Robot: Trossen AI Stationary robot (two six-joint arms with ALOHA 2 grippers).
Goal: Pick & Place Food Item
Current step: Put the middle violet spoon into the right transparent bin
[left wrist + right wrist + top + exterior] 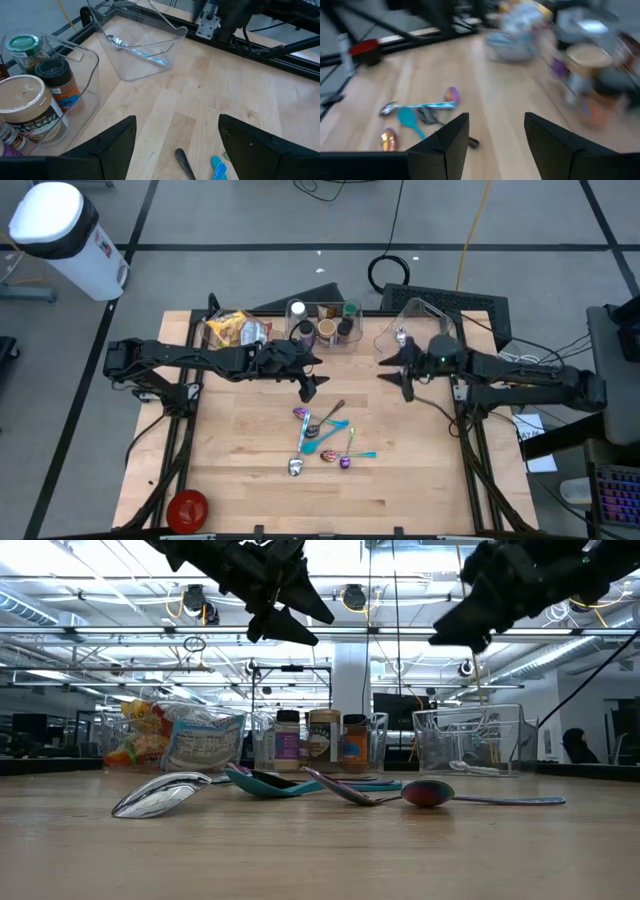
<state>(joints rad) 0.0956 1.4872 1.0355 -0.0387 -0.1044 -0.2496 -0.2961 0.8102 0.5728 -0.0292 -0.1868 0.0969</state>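
Observation:
Snack bags (235, 330) lie in a clear bin at the far left; they also show in the low view (180, 740). Beside them a clear bin (325, 325) holds several jars (30, 100). My left gripper (310, 387) is open and empty, above the table just in front of the jar bin; its fingers show in its wrist view (177, 145). My right gripper (398, 375) is open and empty, above the table in front of a third clear bin (415, 330). Both grippers hang well above the table in the low view, left (290, 615) and right (470, 625).
Several coloured spoons (322, 435) lie scattered mid-table below the grippers, also in the low view (300, 785). The right clear bin (140, 50) holds a spoon. A red bowl (187, 508) sits at the near left corner. Bare wood lies at the near right.

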